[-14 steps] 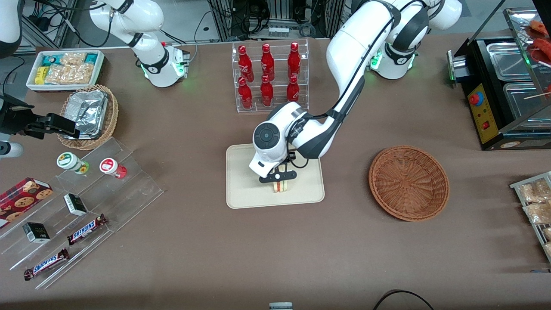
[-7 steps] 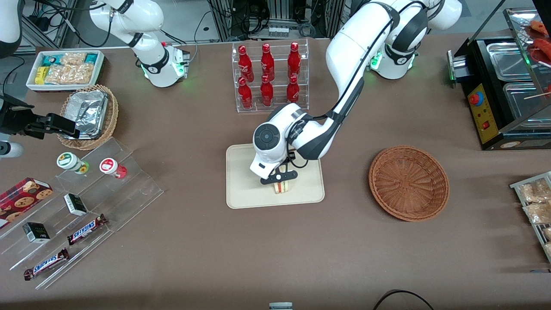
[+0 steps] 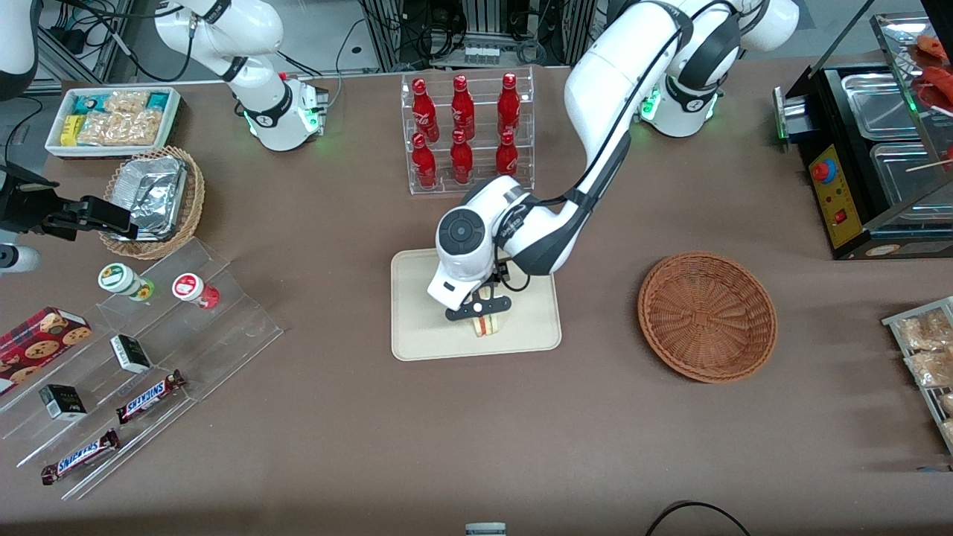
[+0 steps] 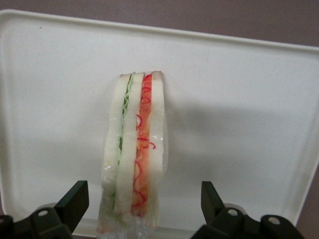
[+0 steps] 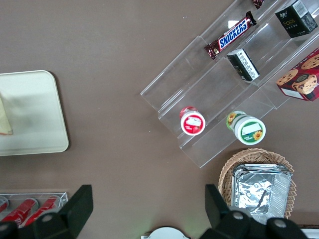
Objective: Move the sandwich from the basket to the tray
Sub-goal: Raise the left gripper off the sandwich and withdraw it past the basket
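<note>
While our front view partly hides it, our wrist view shows the gripper (image 4: 139, 206) spread wide around the sandwich (image 4: 134, 154) on the tray (image 4: 239, 119).

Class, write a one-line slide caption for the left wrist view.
Open pincer straddling the wrapped sandwich standing on the tray.

The front camera looks steeply down over the whole brown counter (image 3: 476, 432). The left wrist camera hangs close above the flat cream-beige rectangular tray (image 4: 239, 124), which the front view also shows. The right wrist camera looks straight down from higher, catching that tray's corner.
</note>
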Tool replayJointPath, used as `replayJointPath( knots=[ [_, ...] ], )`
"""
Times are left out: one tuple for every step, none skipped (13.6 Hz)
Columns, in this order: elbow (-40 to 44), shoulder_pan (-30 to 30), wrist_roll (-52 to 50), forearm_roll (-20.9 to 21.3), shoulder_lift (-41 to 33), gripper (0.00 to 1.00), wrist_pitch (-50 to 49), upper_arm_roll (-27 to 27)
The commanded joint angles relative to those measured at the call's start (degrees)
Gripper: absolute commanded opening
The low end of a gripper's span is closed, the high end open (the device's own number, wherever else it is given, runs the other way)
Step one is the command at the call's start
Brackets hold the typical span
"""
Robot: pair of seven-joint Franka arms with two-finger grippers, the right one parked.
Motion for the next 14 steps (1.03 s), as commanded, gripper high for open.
replayJointPath(
  knots=[
    [0.26,0.04,-0.24,-0.30,-3.48,1.00,-2.55,0.52],
    [0.35,0.22,-0.24,-0.21,-4.80,1.00,-3.25,0.61],
    [0.35,0.65,-0.24,-0.30,-6.03,1.00,-3.61,0.61],
    [0.35,1.79,-0.16,-0.38,-7.61,1.00,-4.65,0.44],
    [0.35,2.32,-0.07,-0.38,-9.10,1.00,-6.06,0.26],
    [0.35,2.68,1.41,-0.38,-11.12,1.00,-7.90,0.35],
    [0.27,3.38,3.86,-0.38,-13.05,1.00,-10.18,0.52],
    [0.09,4.86,4.50,-0.38,-14.90,1.00,-13.07,0.61],
    [-0.35,6.96,4.76,-0.82,-16.31,1.00,-15.54,0.61],
    [-0.61,10.12,5.20,-2.48,-17.19,1.00,-17.91,0.44],
    [-1.40,12.15,6.77,-4.15,-18.16,1.00,-18.89,0.43],
    [-2.88,13.74,9.83,-4.42,-19.56,1.00,-18.90,0.61],
    [-5.16,16.10,12.91,-4.51,-21.58,1.00,-18.73,0.61],
    [-7.27,18.48,15.72,-4.52,-23.77,1.00,-18.90,0.61]
  ],
)
